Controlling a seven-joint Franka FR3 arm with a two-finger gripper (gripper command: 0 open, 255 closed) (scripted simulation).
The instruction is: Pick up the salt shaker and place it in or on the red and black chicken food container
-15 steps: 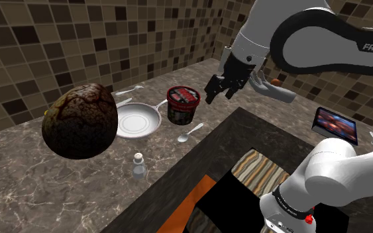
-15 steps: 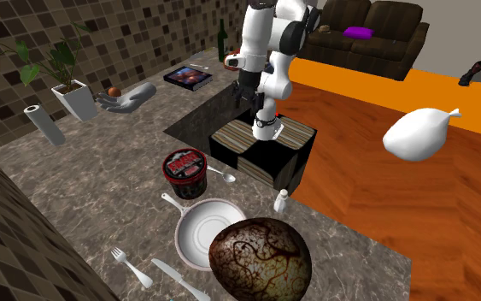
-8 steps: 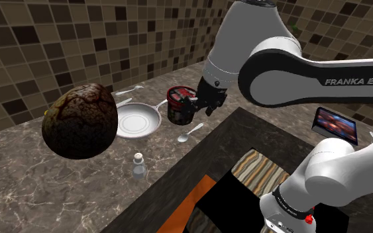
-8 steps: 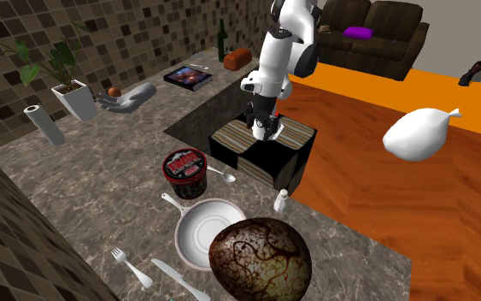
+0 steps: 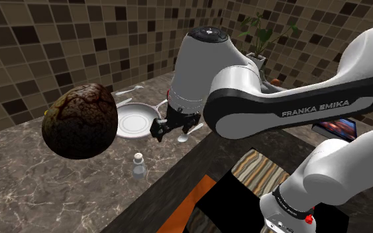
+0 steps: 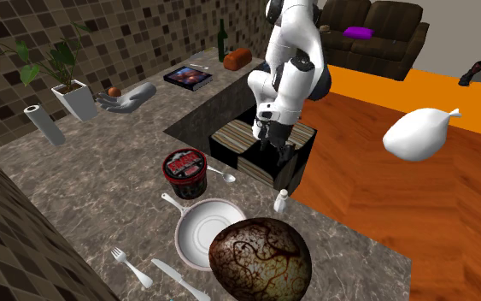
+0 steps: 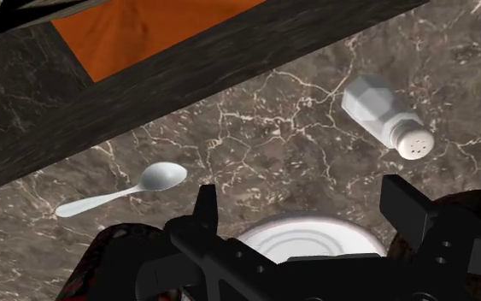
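currently the gripper (image 7: 303, 195) is seen over the dark marble counter (image 7: 272, 128), its fingers spread apart with nothing clasped between them. the white salt shaker (image 7: 388, 115) is found upright on the counter near its edge, well apart from the fingers. a white spoon (image 6: 225, 175) is laid between it and the red and black container (image 6: 184, 168), which is set beside a white pan (image 6: 206, 233).

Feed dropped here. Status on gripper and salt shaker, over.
Gripper open, empty, above counter. Salt shaker standing free on counter, not held. Spoon nearby, apparently not in the way.
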